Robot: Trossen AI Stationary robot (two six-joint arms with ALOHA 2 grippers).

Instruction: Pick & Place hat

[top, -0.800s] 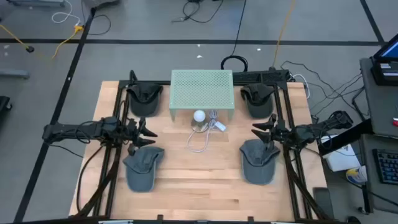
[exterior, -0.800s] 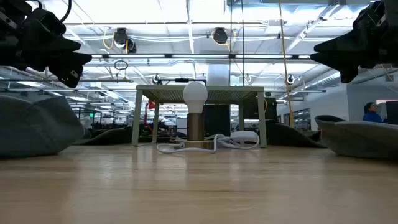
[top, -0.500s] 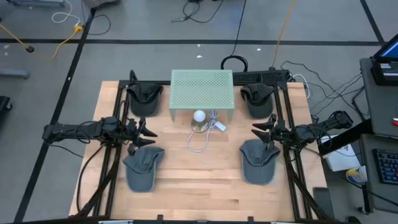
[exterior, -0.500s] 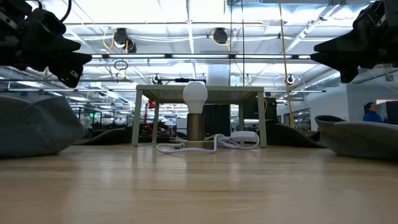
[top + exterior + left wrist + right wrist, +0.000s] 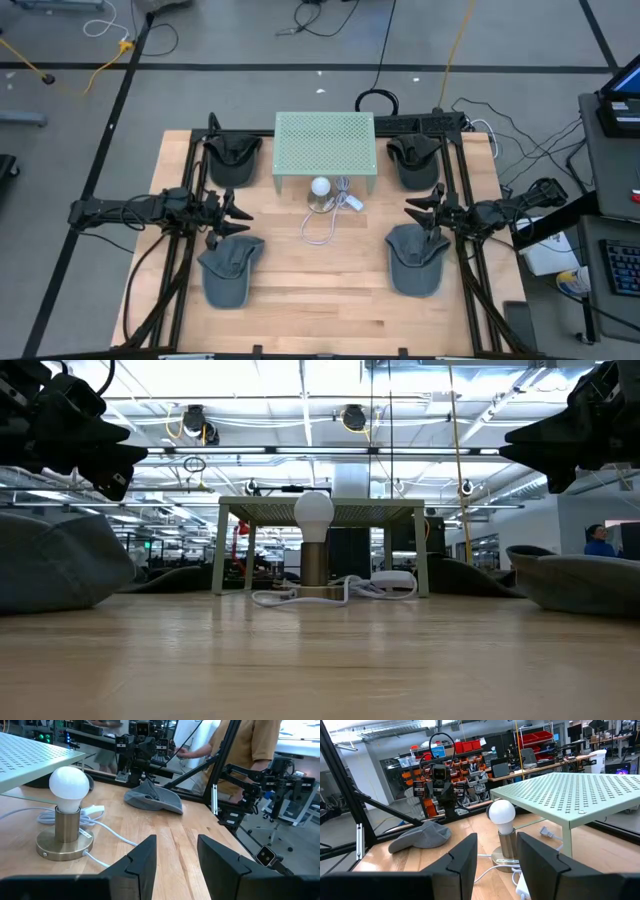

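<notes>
Seen from above: four soft grey fabric caps on a pale wooden table (image 5: 330,300), two darker ones toward the upper corners, the left grey cap (image 5: 230,272) lower left of centre, the right grey cap (image 5: 414,260) lower right of centre. Counted four hats in all, including the two dark ones at the table's upper corners. Judged light, limp and prone to fold or sag when lifted; crown cloth likely to bunch between fingers, brim stiffer and probably the surer place to pinch, at its edge or where brim meets crown. Not fragile, not slippery by the look of the cloth. Left gripper (image 5: 237,213) poised just above and beyond the left cap, fingers (image 5: 145,857) spread apart, nothing between them. Right gripper (image 5: 415,213) poised likewise beside the right cap's upper edge, fingers (image 5: 465,855) parted, holding nothing. Between the two, in the frame's upper middle, one pale green perforated metal stand (image 5: 324,145), and just below it one white round bulb on a brass lamp base (image 5: 320,191) with one white cord (image 5: 325,228) looping toward the centre. In the left wrist view, a person in a mustard shirt (image 5: 250,745) stood beyond the table's edge, upper right.
</notes>
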